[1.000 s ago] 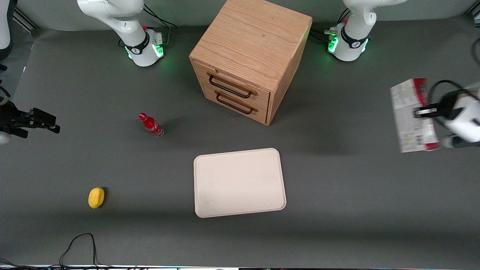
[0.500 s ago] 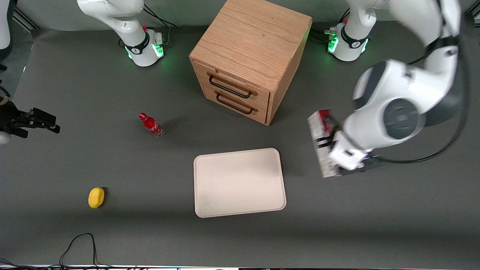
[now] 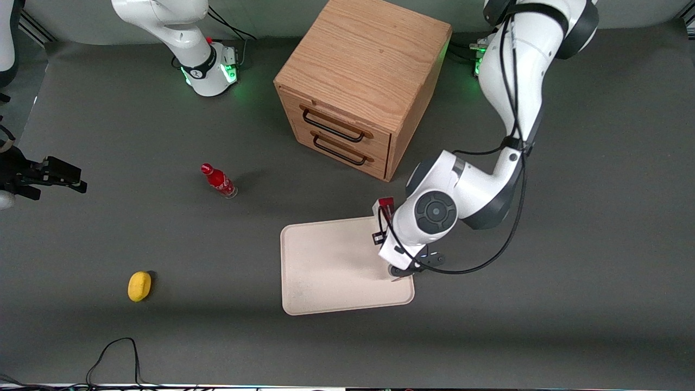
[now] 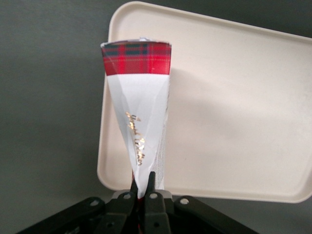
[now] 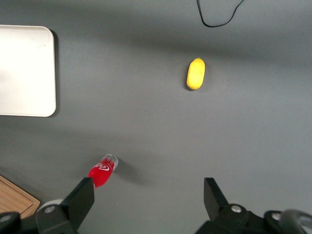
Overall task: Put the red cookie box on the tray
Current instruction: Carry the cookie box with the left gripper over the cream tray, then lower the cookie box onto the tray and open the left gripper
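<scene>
My gripper (image 4: 142, 181) is shut on the red cookie box (image 4: 139, 97), pinching its whitish panel edge-on, with the red tartan end pointing away from the fingers. The box hangs above the cream-white tray (image 4: 234, 107), over the tray's end toward the working arm. In the front view only a red corner of the box (image 3: 385, 205) shows beside the wrist, above the tray (image 3: 326, 260). I cannot tell whether the box touches the tray.
A wooden two-drawer cabinet (image 3: 361, 81) stands farther from the front camera than the tray. A small red bottle (image 3: 219, 181) and a yellow object (image 3: 139, 285) lie toward the parked arm's end. A black cable (image 3: 114, 353) loops near the table's front edge.
The gripper has carried the box from the working arm's end of the table in toward the tray and now holds it over the tray's edge.
</scene>
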Available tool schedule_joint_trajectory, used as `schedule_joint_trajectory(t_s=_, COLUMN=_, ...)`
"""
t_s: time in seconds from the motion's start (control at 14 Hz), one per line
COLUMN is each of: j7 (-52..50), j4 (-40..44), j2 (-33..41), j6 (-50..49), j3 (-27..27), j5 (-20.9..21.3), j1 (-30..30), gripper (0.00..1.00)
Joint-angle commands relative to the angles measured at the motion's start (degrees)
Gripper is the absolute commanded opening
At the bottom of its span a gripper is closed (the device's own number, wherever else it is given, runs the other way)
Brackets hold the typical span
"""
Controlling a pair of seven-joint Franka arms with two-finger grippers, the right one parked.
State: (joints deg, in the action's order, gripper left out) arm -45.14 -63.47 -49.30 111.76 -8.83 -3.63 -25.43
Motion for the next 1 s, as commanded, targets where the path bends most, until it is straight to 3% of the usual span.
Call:
schedule_joint_trajectory(t_s=0.0, j7=-0.83, j4=3.0, j2=-2.29, j6=1.61, j3=0.48, j5=2.04, j1=-0.93, gripper=0.0)
schedule_joint_trajectory(t_s=0.43, j7=-0.39, j4=2.74, j2=-3.44, j6=2.67, j3=0.48, j5=6.17, j1=-1.28, gripper=0.0)
schedule_joint_trajectory(t_s=0.79, j7=0.75, j4=2.3, j2=-3.53, j6=2.68, j3=0.48, j5=6.44, j1=-1.2, gripper=0.0)
schedule_joint_trajectory(t_s=0.86, j7=0.58, j4=2.3, j2=-3.44, j6=2.76, j3=0.48, j5=6.35, j1=-1.11, gripper=0.63)
schedule_joint_trajectory(t_s=0.93, j7=0.58, j4=2.21, j2=-3.35, j6=2.68, j3=0.48, j5=6.18, j1=-1.02, gripper=0.99)
